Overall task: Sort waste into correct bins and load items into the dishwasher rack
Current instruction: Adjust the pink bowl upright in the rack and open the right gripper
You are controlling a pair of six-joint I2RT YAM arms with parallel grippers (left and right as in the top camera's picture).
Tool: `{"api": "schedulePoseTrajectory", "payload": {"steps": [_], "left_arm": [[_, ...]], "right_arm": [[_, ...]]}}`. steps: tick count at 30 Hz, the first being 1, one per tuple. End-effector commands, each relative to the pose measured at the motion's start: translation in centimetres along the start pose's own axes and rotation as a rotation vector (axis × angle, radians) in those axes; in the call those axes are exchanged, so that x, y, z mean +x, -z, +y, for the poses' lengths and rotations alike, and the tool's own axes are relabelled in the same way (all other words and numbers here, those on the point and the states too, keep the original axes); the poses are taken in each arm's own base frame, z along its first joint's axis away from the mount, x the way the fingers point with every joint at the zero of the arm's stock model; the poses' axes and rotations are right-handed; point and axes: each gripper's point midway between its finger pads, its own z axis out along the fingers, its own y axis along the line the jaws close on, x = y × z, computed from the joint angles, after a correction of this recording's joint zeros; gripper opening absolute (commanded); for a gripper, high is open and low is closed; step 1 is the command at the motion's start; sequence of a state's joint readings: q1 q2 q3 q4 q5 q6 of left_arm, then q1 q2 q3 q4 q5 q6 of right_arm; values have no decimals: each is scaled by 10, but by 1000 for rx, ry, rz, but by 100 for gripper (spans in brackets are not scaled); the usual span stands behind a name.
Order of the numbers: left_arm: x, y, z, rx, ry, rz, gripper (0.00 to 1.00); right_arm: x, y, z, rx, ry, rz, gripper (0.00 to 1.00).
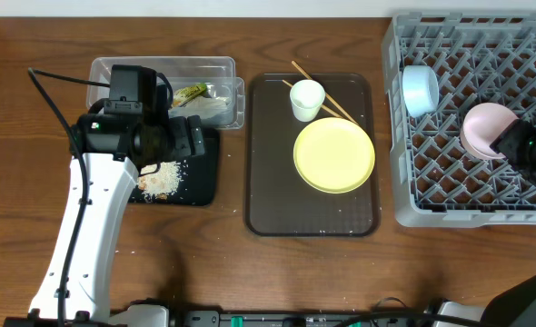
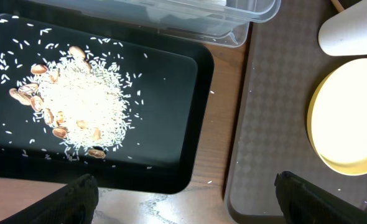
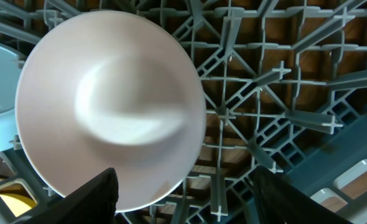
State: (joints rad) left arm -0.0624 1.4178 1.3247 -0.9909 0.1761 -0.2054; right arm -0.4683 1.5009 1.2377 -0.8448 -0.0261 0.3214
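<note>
The grey dishwasher rack at the right holds a light blue bowl and a small pink bowl standing on edge. My right gripper is open at the pink bowl, its left finger in front of the rim. The yellow plate, white cup and chopsticks rest on the brown tray. My left gripper hangs open and empty over the black tray, which holds rice scraps. The clear tub contains the wrapper and white paper.
The dark brown serving tray lies mid-table between the bins and the rack. Stray rice grains dot the black tray and the wood beside it. The left arm covers part of the tub and the black tray from above.
</note>
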Motion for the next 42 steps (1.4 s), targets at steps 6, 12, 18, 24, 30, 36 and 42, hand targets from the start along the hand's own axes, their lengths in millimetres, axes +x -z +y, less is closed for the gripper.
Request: {"api": "schedulePoseTrajectory", "payload": {"steps": [6, 12, 18, 24, 30, 36, 42], "left_arm": [[-1, -1, 3, -14, -3, 1, 93], [-1, -1, 3, -14, -3, 1, 93], [-1, -1, 3, -14, -3, 1, 93], [-1, -1, 3, -14, -3, 1, 93], [-1, -1, 3, -14, -3, 1, 93], [-1, -1, 3, -14, -3, 1, 93], [-1, -1, 3, -14, -3, 1, 93]], "right_arm": [[-1, -21, -3, 21, 9, 36, 66], [-2, -34, -3, 26, 8, 50, 59], [-9, -40, -1, 17, 8, 21, 46], [-14, -41, 1, 10, 5, 2, 35], [-13, -41, 1, 11, 5, 5, 33], [-4, -46, -2, 20, -9, 33, 35], [-5, -48, -2, 15, -27, 21, 1]]}}
